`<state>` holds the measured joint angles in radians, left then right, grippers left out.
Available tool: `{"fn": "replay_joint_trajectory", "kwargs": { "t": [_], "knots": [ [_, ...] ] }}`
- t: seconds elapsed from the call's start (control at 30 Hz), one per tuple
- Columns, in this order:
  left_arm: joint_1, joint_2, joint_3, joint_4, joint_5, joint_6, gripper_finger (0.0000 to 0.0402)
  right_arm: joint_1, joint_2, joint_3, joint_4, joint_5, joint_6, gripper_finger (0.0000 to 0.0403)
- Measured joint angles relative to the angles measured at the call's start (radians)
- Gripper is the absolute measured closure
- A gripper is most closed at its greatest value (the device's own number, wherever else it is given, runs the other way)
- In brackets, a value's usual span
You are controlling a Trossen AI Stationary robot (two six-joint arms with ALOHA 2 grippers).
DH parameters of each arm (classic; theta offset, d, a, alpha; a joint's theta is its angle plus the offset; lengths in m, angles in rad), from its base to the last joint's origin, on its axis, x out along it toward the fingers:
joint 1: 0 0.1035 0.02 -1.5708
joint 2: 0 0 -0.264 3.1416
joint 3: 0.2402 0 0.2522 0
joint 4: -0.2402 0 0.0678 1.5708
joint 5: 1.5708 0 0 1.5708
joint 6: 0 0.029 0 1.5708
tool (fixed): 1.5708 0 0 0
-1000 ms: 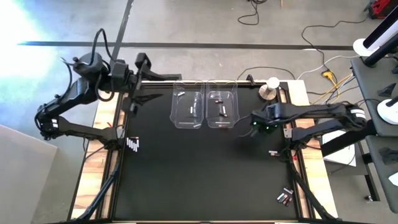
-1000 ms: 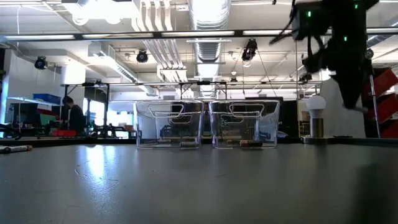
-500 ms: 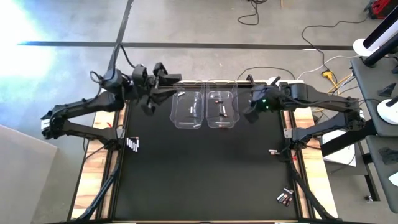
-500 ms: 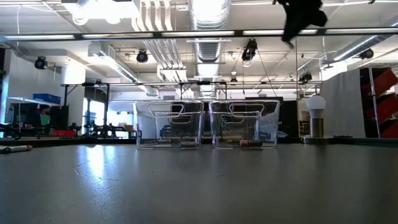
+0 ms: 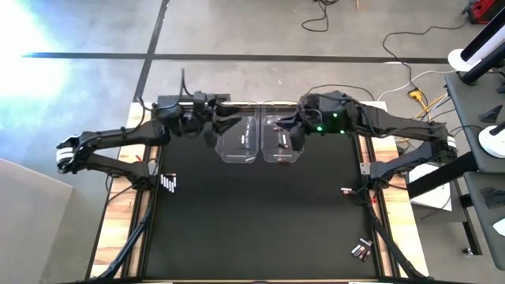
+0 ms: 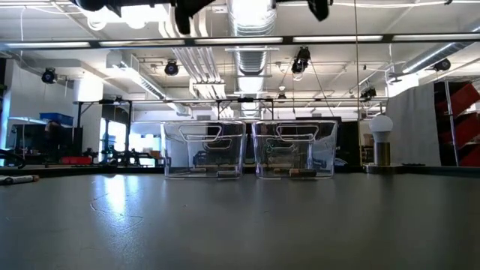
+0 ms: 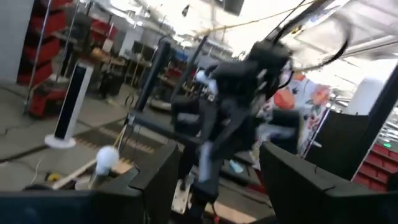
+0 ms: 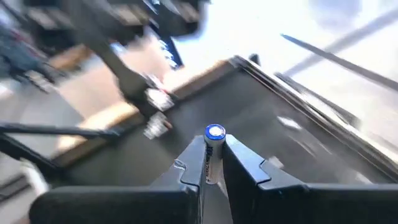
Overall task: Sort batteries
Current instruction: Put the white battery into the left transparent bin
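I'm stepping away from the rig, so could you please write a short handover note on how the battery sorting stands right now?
Right gripper: jaws shut on a silvery-white battery, above the right clear bin.
Left gripper: jaws open, empty, raised by the left clear bin.
Done: at least two batteries lie in the right bin; each bin shows something on its floor in the low view.
Left: drop the held cell; loose batteries remain at the mat's left edge, right edge and near-right corner.

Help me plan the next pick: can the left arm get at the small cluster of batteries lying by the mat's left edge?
Probably yes. The left gripper is open and empty, up over the clear plastic bins. The cluster of batteries lies on bare black mat on its own side, nothing around it. The right gripper, holding a battery, is away.
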<state>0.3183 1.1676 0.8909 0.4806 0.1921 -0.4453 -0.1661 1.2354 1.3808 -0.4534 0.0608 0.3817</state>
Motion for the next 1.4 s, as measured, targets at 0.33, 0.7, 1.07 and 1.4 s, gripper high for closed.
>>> {"fn": "replay_joint_trajectory", "kwargs": {
  "t": [0.33,0.7,1.07,1.4],
  "knots": [
    [-0.003,0.092,-0.003,0.002,0.156,0.013,0.0198,0.0,0.103,0.005,0.235,-0.116,-0.076,0.0369],
    [-0.003,0.152,-0.003,0.009,0.163,0.033,0.0198,0.0,0.141,0.006,0.287,-0.14,-0.096,0.0369],
    [-0.003,0.187,-0.003,0.068,0.159,0.017,0.0241,0.0,0.177,0.006,0.288,-0.138,-0.091,0.0369],
    [-0.003,0.209,-0.003,0.092,0.197,-0.017,0.0365,-0.001,0.181,0.005,0.305,-0.129,-0.085,0.0369]
  ]
}}
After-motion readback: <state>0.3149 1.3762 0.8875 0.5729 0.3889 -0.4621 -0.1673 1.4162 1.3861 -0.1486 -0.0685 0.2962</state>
